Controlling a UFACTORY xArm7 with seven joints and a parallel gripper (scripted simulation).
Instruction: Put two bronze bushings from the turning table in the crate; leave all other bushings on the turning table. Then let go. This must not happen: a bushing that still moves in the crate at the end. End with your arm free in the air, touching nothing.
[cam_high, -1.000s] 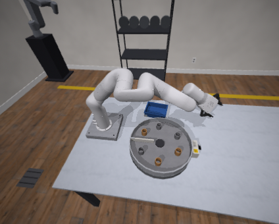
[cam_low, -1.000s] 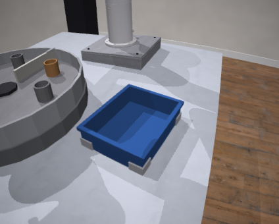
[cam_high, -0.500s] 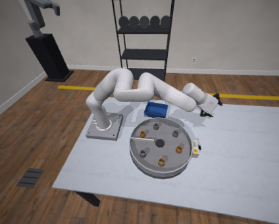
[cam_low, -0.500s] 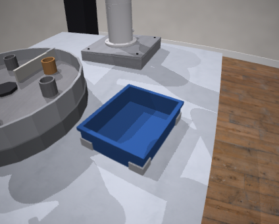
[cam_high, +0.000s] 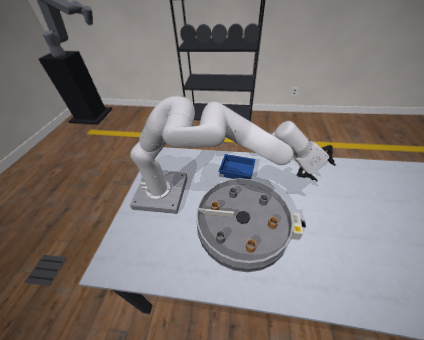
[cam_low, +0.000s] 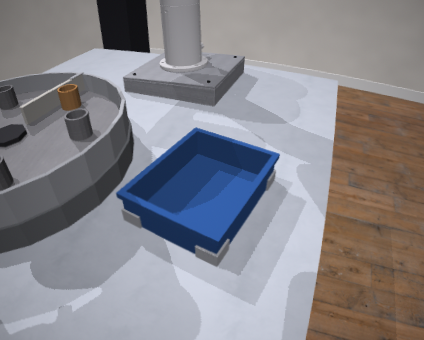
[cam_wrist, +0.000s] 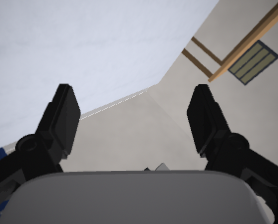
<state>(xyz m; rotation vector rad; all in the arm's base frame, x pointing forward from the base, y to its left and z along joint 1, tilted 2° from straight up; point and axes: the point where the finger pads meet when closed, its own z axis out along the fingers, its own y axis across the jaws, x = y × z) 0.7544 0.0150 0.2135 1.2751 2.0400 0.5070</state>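
Note:
The round grey turning table (cam_high: 204, 241) (cam_low: 60, 197) carries three bronze bushings: one bushing (cam_high: 215, 205) (cam_low: 69, 97) by the pale bar, one bushing (cam_high: 273, 223) at the right and one bushing (cam_high: 251, 249) at the front. Three grey bushings also stand on it: one (cam_high: 233, 193) (cam_low: 79, 125) at the back, one (cam_high: 263, 200) at the back right and one (cam_high: 220, 237) at the front left. The blue crate (cam_high: 237, 175) (cam_low: 170, 216) is empty. My gripper (cam_high: 320, 164) (cam_wrist: 134, 98) is open and empty, high to the right of the crate, behind the turning table.
A pale bar (cam_high: 217, 212) (cam_low: 52, 98) reaches across the turning table's left side to near the dark hub (cam_high: 243, 217). A small white and yellow box (cam_high: 297, 227) stands against its right side. The arm's base plate (cam_high: 159, 201) (cam_low: 175, 90) lies left of the crate.

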